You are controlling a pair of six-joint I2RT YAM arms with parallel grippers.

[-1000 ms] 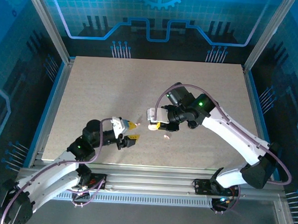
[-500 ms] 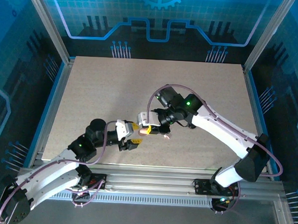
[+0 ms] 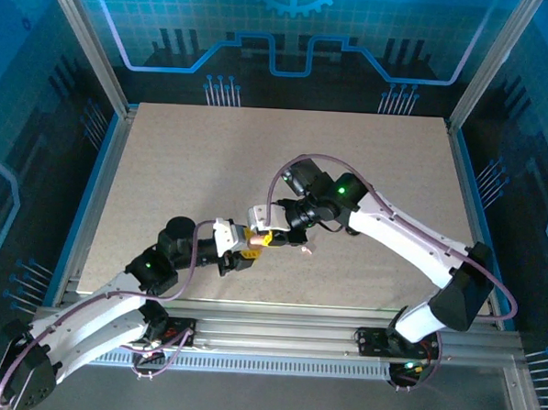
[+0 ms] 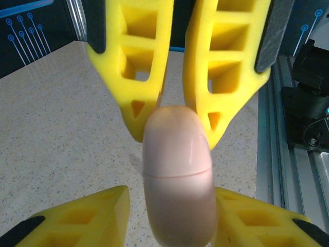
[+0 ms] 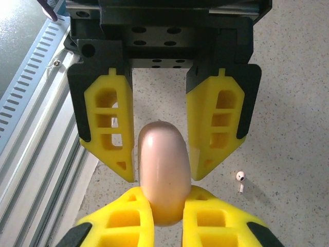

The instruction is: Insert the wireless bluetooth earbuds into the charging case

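Fingers (image 5: 121, 216) of the right gripper (image 5: 165, 206) are clamped on one end of the pale pink charging case (image 5: 160, 164). Fingers (image 4: 92, 216) of the left gripper (image 4: 175, 203) closely flank its other end; whether they press it cannot be told. The case sits between both grippers over the near middle of the table (image 3: 166, 163). One white earbud (image 5: 240, 177) lies on the table just beside them.

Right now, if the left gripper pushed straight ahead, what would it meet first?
The glossy pink oval charging case, already between the left gripper's yellow fingers; directly behind it, the right gripper clamping its far end. Depth is hard to judge.
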